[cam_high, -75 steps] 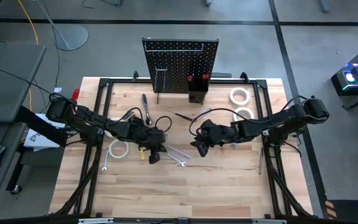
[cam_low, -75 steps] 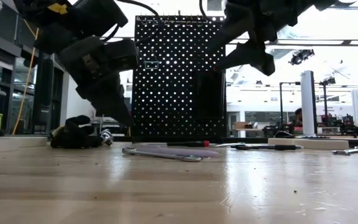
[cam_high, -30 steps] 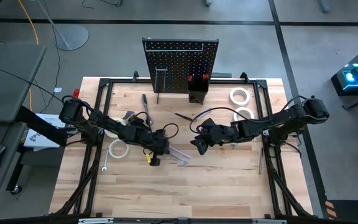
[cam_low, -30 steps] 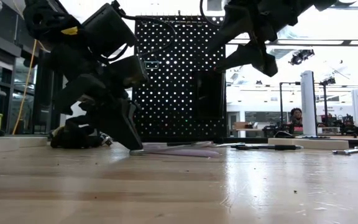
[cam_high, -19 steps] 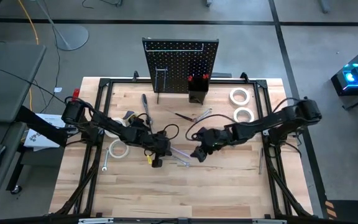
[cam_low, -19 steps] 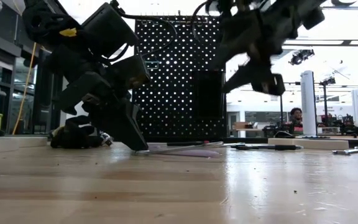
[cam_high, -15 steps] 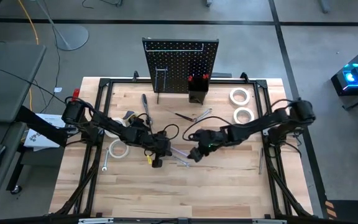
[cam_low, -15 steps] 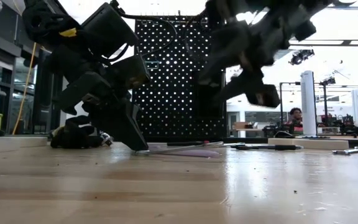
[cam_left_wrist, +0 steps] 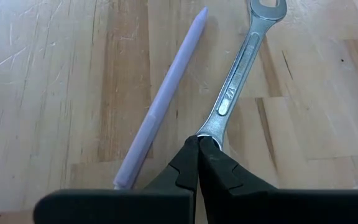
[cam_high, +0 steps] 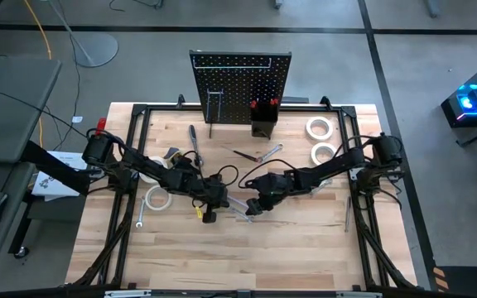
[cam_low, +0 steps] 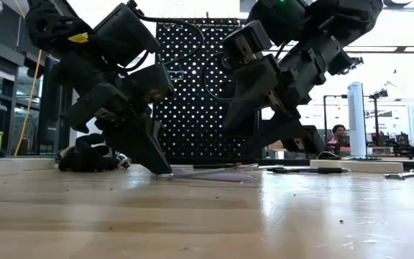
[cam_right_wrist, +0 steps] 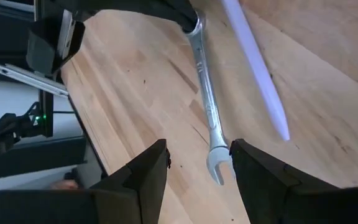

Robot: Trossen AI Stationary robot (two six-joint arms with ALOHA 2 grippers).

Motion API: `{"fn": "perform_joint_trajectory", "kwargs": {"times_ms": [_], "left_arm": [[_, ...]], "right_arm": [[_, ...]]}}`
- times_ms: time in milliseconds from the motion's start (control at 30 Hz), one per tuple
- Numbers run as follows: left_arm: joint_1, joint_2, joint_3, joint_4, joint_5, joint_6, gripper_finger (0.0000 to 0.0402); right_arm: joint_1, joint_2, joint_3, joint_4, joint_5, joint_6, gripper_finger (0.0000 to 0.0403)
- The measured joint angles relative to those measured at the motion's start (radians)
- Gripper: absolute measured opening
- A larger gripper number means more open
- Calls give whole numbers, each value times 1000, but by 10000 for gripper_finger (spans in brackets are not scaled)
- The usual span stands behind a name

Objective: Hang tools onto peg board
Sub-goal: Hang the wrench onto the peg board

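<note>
A silver wrench (cam_left_wrist: 238, 74) lies near the table's middle beside a pale purple stick (cam_left_wrist: 160, 106). My left gripper (cam_high: 210, 207) is shut and presses down on the wrench's end that points toward the table's left. My right gripper (cam_high: 252, 207) is open and low over the table. Its two fingers (cam_right_wrist: 148, 174) stand on either side of the wrench's open-jawed free end (cam_right_wrist: 217, 169) without visibly touching it. The black peg board (cam_high: 240, 83) stands upright at the table's far edge, with hooks and a small black bin (cam_high: 262, 124). My left gripper presses on the wrench's ring end with its two shut fingertips, with nothing between them. The fingers slant down from the table's left side and lie along the wrench. The pressed end is close to the table; the free end points toward my right gripper.
White tape rolls (cam_high: 156, 199) lie at the far right (cam_high: 319, 127) and beside my left arm. Screwdrivers (cam_high: 244, 155), pliers (cam_high: 172, 156) and a small wrench (cam_high: 139, 217) are scattered on the wooden table. Free room lies toward the near edge.
My right gripper has come down and toward the table's left, up to the wrench's free end, and now stands with its fingers around that end. My left gripper has come down, already shut, onto the wrench's other end.
</note>
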Motion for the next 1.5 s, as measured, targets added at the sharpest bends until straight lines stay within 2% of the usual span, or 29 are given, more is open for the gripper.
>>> {"fn": "perform_joint_trajectory", "kwargs": {"times_ms": [1000, 1500], "left_arm": [[0, 1, -1, 17, -4, 17, 0], [0, 2, -1, 76, -36, 19, 0]], "right_arm": [[-3, 0, 0, 0, 3, -11, 172], [-3, 1, 0, -54, 46, -29, 171]]}}
